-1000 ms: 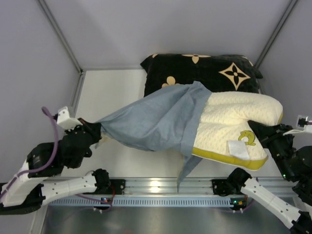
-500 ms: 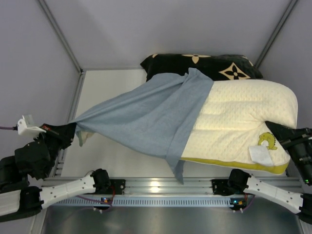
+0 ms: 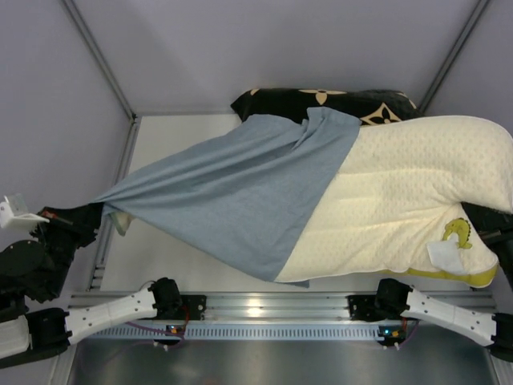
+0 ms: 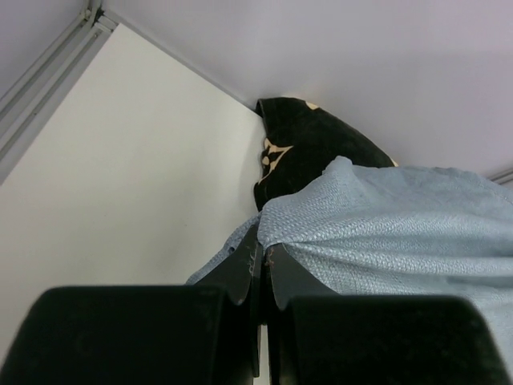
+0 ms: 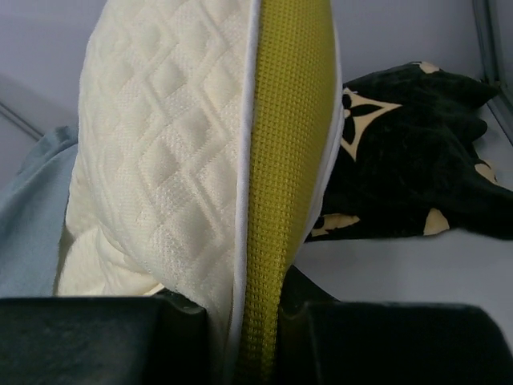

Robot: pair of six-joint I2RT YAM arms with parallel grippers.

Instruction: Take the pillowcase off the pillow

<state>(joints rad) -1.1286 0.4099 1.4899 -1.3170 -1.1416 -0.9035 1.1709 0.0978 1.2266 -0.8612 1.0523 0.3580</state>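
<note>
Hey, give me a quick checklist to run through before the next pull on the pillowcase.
1. Left hand shut on the grey-blue fabric pillowcase: ok.
2. Right hand clamped on the cream knit pillow, at its yellow-green edge: ok.
3. Pillowcase stretched taut between the hands: ok.
4. Pillowcase fully off the pillow: not ok, it covers the pillow's left end.
5. Black flower-patterned cushion free of the fabric: cannot tell, the pillowcase overlaps it in the top view.
</note>
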